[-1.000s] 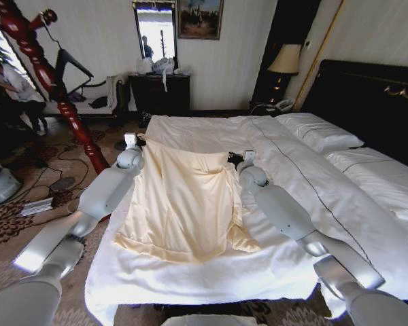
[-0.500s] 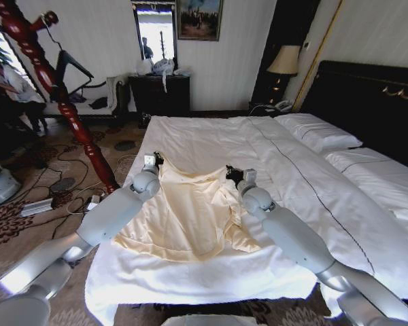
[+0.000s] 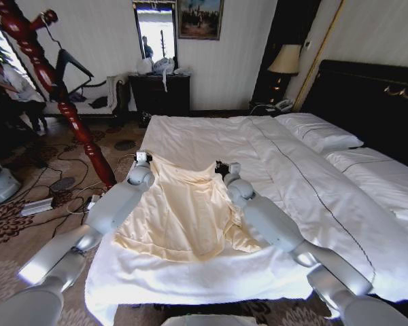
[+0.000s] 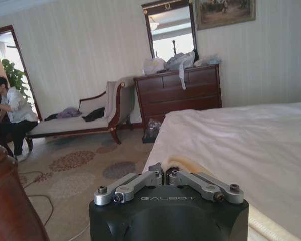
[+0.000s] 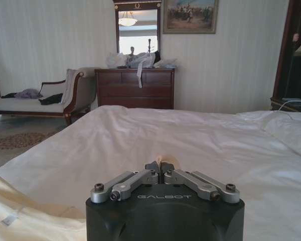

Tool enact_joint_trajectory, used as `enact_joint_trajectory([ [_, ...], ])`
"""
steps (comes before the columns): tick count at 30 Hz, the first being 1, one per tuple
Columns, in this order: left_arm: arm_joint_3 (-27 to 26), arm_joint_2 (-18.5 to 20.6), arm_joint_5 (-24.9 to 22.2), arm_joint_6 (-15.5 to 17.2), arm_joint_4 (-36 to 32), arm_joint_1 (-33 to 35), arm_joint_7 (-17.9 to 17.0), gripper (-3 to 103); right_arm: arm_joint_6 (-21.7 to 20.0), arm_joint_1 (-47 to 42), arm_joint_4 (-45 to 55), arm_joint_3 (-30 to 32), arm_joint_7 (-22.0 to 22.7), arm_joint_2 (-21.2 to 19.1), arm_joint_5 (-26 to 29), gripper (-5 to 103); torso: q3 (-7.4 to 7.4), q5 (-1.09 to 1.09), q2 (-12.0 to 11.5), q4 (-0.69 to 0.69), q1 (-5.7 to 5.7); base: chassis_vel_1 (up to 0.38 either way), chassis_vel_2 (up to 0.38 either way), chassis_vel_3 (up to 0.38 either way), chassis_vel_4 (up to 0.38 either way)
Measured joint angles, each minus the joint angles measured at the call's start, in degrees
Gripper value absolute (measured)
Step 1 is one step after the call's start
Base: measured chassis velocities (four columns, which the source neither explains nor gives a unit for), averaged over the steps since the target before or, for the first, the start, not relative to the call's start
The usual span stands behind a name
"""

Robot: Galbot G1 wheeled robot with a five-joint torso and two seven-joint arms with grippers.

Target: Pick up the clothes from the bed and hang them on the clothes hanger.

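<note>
On the bed (image 3: 211, 136), the garment (image 3: 183, 210) lies across the near part of the white duvet, neck end toward the far edge and hem toward the robot. Both arms reach over it. The left gripper (image 3: 142, 157) sits at the garment's left shoulder corner; the right gripper (image 3: 223, 166) sits at the right shoulder corner. The two shoulder corners stand raised, with the neckline sagging between them, while the body and hem rest on the duvet.

The left wrist view shows the left gripper (image 4: 164, 175) with its jaws drawn together on a small fold of cream cloth. The right wrist view shows the right gripper (image 5: 160, 167) likewise closed, with a sliver of cream cloth pinched at the tips. Both grasps therefore appear made.

The hanger (image 3: 69, 64) hangs on the reddish wooden stand (image 3: 51, 88) off the bed's left side, well apart from the garment.

Status, as judged: the grasp stage is complete and the held end is being lowered toward the bed. Remaining work: lay the held end down on the bed, release it, and then get the garment onto the hanger.
</note>
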Motion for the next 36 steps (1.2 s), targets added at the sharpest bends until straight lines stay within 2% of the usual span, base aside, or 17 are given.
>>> enact_joint_trajectory([
  [2,0.0,-0.4,-1.1,2.4,0.3,0.7,0.6,0,0.1,-0.6,-0.3,-0.8,-1.4,0.0,-0.6,1,0.0,0.01,0.0,-0.04,0.0,0.0,0.0,0.0,0.0],
  [4,0.1,-0.4,-2.1,6.4,0.2,1.4,0.7,11,0.5,-1.5,-0.9,-1.0,-1.7,0.5,-1.6,10,0.0,0.02,0.0,-0.06,-0.01,0.0,0.0,0.0,0.0],
  [8,0.6,-0.1,-1.6,8.3,-0.2,2.1,1.2,16,0.6,-2.2,-1.5,-0.9,-1.5,1.1,-1.7,20,0.0,0.02,0.0,-0.02,-0.01,0.0,0.0,0.0,0.0],
  [10,1.2,0.5,-1.6,9.9,-1.3,2.2,1.5,27,0.4,-2.4,-1.3,-1.0,-1.7,0.2,-1.6,26,0.0,0.01,0.0,0.01,-0.01,0.0,0.0,0.0,0.0],
  [11,1.7,0.9,-1.7,10.4,-1.9,2.2,1.7,32,-0.3,-2.5,-0.9,-1.2,-2.1,-0.7,-1.4,36,0.0,0.01,0.0,-0.01,-0.01,0.0,0.0,0.0,0.0],
  [13,2.0,1.2,-1.9,10.6,-2.5,2.1,2.1,38,-0.6,-2.5,-0.5,-1.3,-2.3,-1.1,-0.9,36,0.0,0.02,0.0,-0.04,-0.01,0.0,0.0,0.0,0.0],
  [15,2.1,1.3,-2.2,10.5,-2.8,1.9,2.1,48,-1.6,-2.5,0.2,-1.3,-2.3,-1.3,1.5,47,-0.02,0.02,0.0,-0.06,-0.02,0.0,0.0,0.0,0.0],
  [17,2.0,1.3,-2.3,10.1,-2.8,1.8,1.8,48,-2.3,-2.5,0.5,-1.3,-2.2,-1.3,3.4,53,-0.01,0.03,0.0,-0.06,-0.02,0.0,0.0,0.0,0.0],
  [18,1.6,1.2,-2.4,9.4,-2.4,1.5,1.2,59,-3.7,-2.4,1.2,-1.1,-1.9,-1.4,7.2,59,-0.01,0.02,0.0,-0.04,-0.02,0.0,0.0,0.0,0.0],
  [20,0.5,0.9,-2.8,8.4,-1.0,1.0,0.0,65,-6.6,-2.1,2.3,0.2,0.7,-0.7,15.1,70,-0.01,0.01,0.0,-0.02,-0.02,0.0,0.0,0.0,0.0],
  [22,0.0,0.8,-3.2,8.3,-0.3,0.7,-0.4,70,-7.0,-1.9,2.3,1.0,1.8,0.0,17.6,70,-0.01,0.02,0.0,0.0,-0.02,0.0,0.0,0.0,0.0],
  [23,-0.6,0.7,-3.5,8.0,0.5,0.6,-0.7,77,-6.7,-1.6,1.6,1.6,2.4,0.7,18.4,80,-0.01,0.01,0.0,0.0,-0.02,0.0,0.0,0.0,0.0],
  [25,-1.1,0.7,-3.7,7.8,1.0,0.5,-0.8,82,-5.9,-1.4,0.4,1.9,2.6,1.1,17.1,80,-0.02,0.01,0.0,0.0,-0.02,0.0,0.0,0.0,0.0],
  [29,-0.7,2.5,-0.9,8.6,0.2,0.7,0.0,97,-6.1,-1.4,-2.6,0.6,-0.2,-2.2,-3.7,98,-0.01,0.01,0.0,-0.03,-0.01,0.0,0.0,0.0,0.0],
  [31,-0.5,2.7,-0.5,8.8,0.1,0.8,0.2,97,-6.4,-1.5,-2.6,0.4,-0.6,-2.7,-5.1,98,-0.01,0.02,0.0,-0.03,-0.01,0.0,0.0,0.0,0.0],
  [34,1.6,4.2,5.4,10.7,-0.3,1.1,2.7,100,-8.4,-2.3,-2.5,-0.9,-2.7,-5.2,-11.6,100,-0.01,0.03,0.0,-0.07,-0.02,0.0,0.0,0.0,0.0],
  [36,2.8,4.9,13.0,10.9,0.7,1.7,4.6,100,-7.3,-3.5,-2.8,-1.0,-3.8,-5.8,-15.3,100,-0.02,0.03,0.0,-0.06,-0.03,0.0,0.0,0.0,0.0],
])
